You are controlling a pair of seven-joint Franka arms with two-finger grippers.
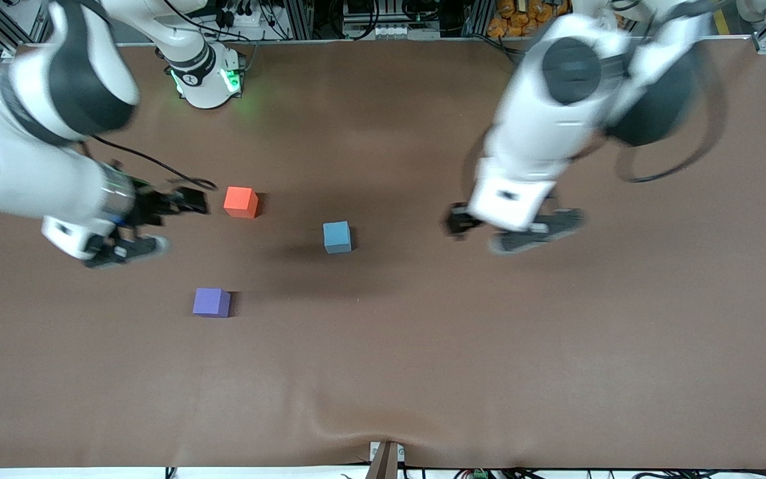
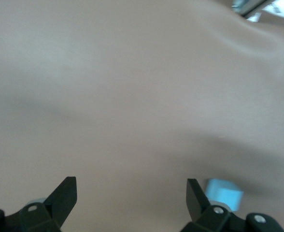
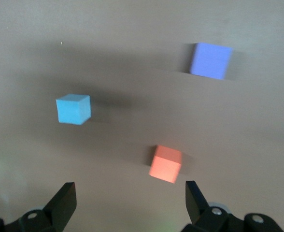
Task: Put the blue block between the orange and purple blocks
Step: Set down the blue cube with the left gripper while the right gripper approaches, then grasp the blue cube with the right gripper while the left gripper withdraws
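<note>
The light blue block point(image 1: 337, 237) sits near the middle of the table. The orange block point(image 1: 241, 201) and the purple block point(image 1: 211, 302) lie toward the right arm's end from it, the purple one nearer the front camera. My left gripper point(image 1: 514, 230) is open and empty over bare table, toward the left arm's end from the blue block. In the left wrist view the gripper point(image 2: 132, 194) has the blue block point(image 2: 224, 194) just past one fingertip. My right gripper point(image 1: 157, 225) is open and empty beside the orange block. The right wrist view shows the gripper point(image 3: 131, 197), the orange block point(image 3: 165, 163), the blue block point(image 3: 73, 109) and the purple block point(image 3: 210, 60).
The brown table cover point(image 1: 489, 346) is wrinkled near the front edge. A black cable point(image 1: 157, 163) trails from the right arm over the table near the orange block. Frame posts and cables stand along the edge by the arm bases.
</note>
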